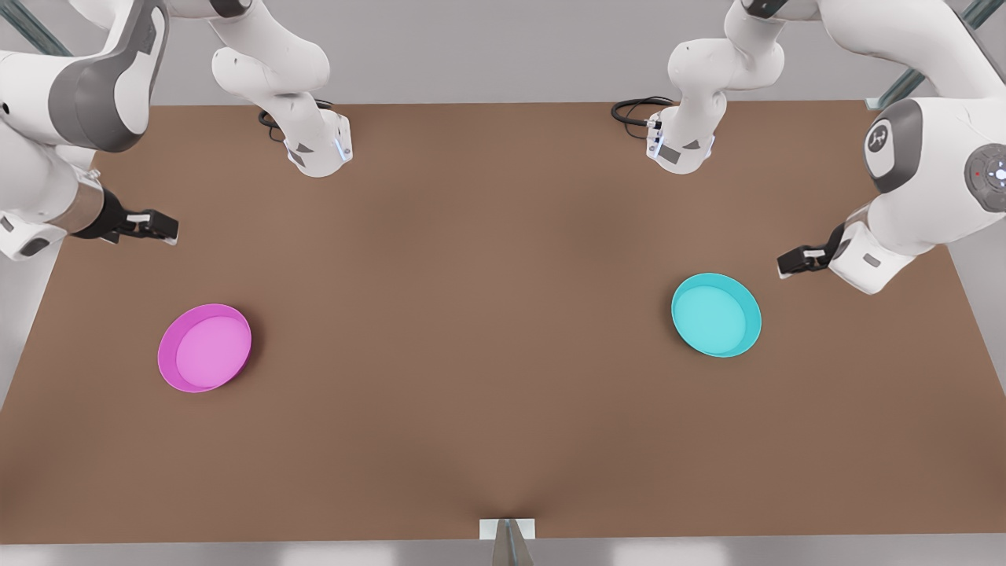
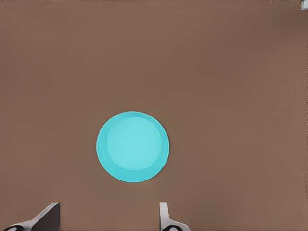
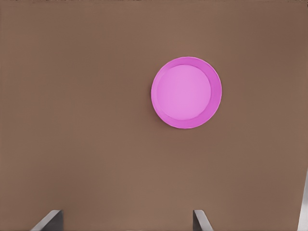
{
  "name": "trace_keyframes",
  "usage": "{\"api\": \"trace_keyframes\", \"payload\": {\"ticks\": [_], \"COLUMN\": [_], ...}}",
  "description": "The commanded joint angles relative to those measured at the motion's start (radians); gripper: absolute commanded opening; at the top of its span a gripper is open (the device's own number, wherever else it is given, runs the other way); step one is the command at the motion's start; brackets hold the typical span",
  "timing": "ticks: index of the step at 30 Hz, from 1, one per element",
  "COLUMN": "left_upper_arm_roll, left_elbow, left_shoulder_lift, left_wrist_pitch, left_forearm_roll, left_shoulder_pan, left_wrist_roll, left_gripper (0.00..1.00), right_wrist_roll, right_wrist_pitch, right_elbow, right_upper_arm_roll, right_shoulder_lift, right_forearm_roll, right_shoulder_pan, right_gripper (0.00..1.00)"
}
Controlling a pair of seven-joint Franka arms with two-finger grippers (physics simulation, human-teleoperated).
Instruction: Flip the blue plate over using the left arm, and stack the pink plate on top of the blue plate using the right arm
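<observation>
Blue plate (image 1: 716, 314): on the counter (image 1: 487, 330), rim up, hollow side showing; toward the front view's right; not yet flipped.
Pink plate (image 1: 205, 347): on the counter, rim up; well apart from the blue plate, toward the front view's left; not yet stacked.
Left gripper (image 1: 794, 261): hangs above the counter just beside the blue plate, on its outer side; jaws released, empty; in the left wrist view the blue plate (image 2: 133, 147) lies ahead of the fingertips (image 2: 48, 215), untouched.
Right gripper (image 1: 157, 228): far from the blue plate, raised above the counter near the pink plate; jaws released, empty; pink plate (image 3: 186, 93) clear of the jaws in the right wrist view.
Progress: judged at the start; nothing grasped; flip and stack both remain.
Next: left arm must take the blue plate's rim; flip precedes stacking.
</observation>
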Motion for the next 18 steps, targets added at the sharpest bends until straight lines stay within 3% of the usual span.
{"api": "trace_keyframes", "payload": {"ticks": [1,3,5,8,11,13,18], "left_upper_arm_roll": [0.0,0.0,0.067,0.175,0.216,0.219,0.216], "left_elbow": [0.0,-0.012,-0.115,-0.301,-0.406,-0.5,-0.5], "left_shoulder_lift": [0.0,0.028,0.065,0.124,0.132,0.135,0.17], "left_wrist_pitch": [0.033,0.043,0.114,0.307,0.35,0.479,0.51], "left_forearm_roll": [0.001,-0.005,-0.014,-0.163,-0.245,-0.243,-0.268], "left_shoulder_pan": [0.002,0.007,0.015,0.051,0.056,0.056,0.08], "left_wrist_roll": [0.008,-0.037,-0.012,0.544,0.569,0.624,0.713], "left_gripper": [1.0,1.0,1.0,1.0,1.0,1.0,1.0], "right_wrist_roll": [-0.025,-0.028,-0.03,-0.03,-0.03,-0.031,-0.03], "right_wrist_pitch": [0.034,0.034,0.033,0.033,0.033,0.033,0.033], "right_elbow": [0.001,0.0,0.0,0.0,0.0,0.0,0.001], "right_upper_arm_roll": [-0.001,-0.001,-0.001,-0.001,-0.001,-0.001,-0.001], "right_shoulder_lift": [-0.001,0.001,0.001,0.008,0.01,0.014,0.014], "right_forearm_roll": [0.0,0.0,0.0,0.0,0.0,0.0,0.0], "right_shoulder_pan": [-0.003,-0.003,-0.003,-0.003,-0.003,-0.003,-0.006], "right_gripper": [1.0,1.0,1.0,1.0,1.0,1.0,1.0]}}
